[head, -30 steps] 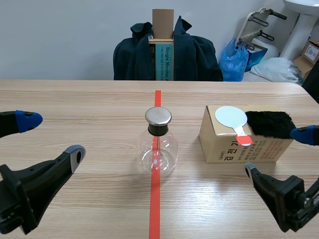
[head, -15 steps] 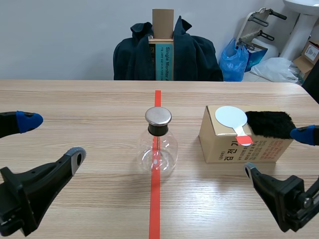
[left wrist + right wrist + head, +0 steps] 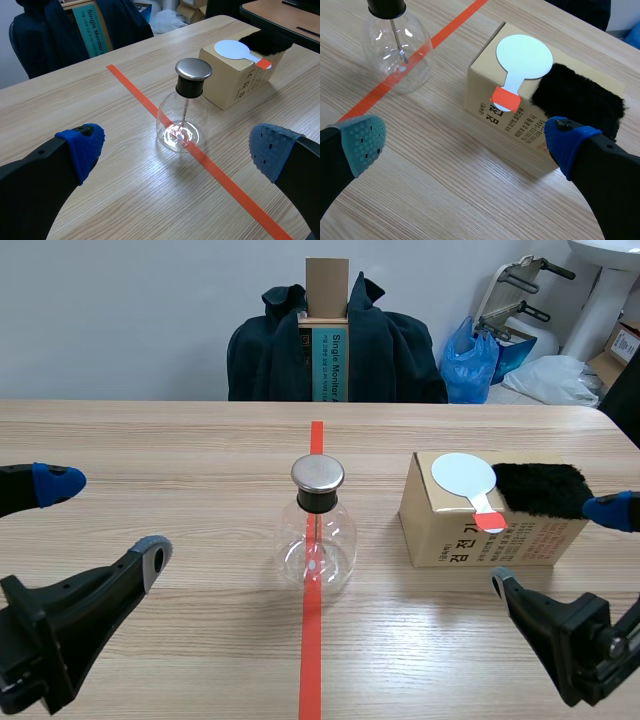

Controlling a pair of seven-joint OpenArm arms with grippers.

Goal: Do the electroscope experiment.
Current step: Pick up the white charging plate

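Left gripper: fingers spread wide, holding nothing, well above the table to the left of the glass flask. Right gripper: likewise spread and empty, to the flask's right and on its robot side. The flask stands upright on the red tape line, closed by a metal cap from which a thin rod hangs inside. Near the flask's right, not touching it, sits a cardboard box. On the box top lie a white round paddle with a red-tipped handle and, on the side away from the flask, a black fur pad. Beyond the flask, past the table's far edge, is a chair draped with a dark jacket.
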